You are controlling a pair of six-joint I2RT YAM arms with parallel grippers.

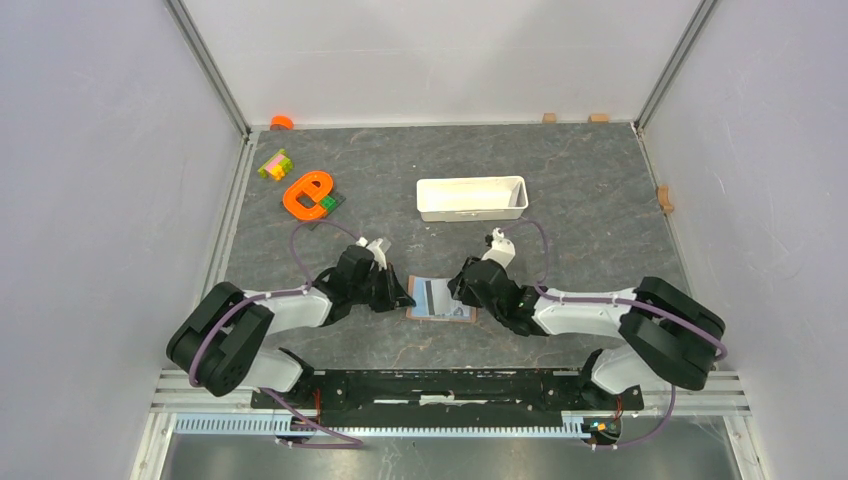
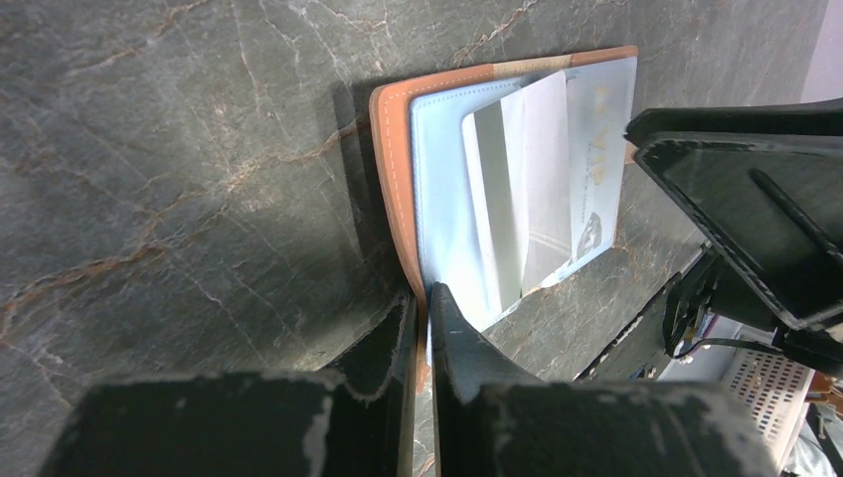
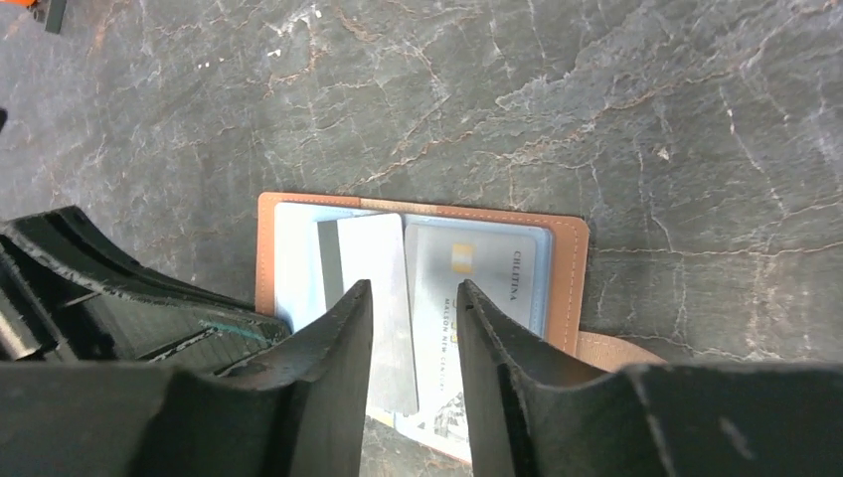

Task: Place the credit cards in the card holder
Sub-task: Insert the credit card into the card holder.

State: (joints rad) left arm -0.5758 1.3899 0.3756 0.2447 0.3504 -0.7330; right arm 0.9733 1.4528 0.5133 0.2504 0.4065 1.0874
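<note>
Fingers of left gripper pinch edge of brown leather card holder; we see right gripper spread over grey striped credit card.

Top view: light is even and diffuse, from overhead. The table shows no glare, and soft shadows lie beneath both arms. The corner posts lean outward toward the frame edges.

Left wrist view: a dense shadow lies on the stone along the brown edge of the card holder. The left gripper is soft, too close for focus.

Right wrist view: the stone is sharp. The right gripper is dark and blurred. Print on the credit cards is legible.
</note>
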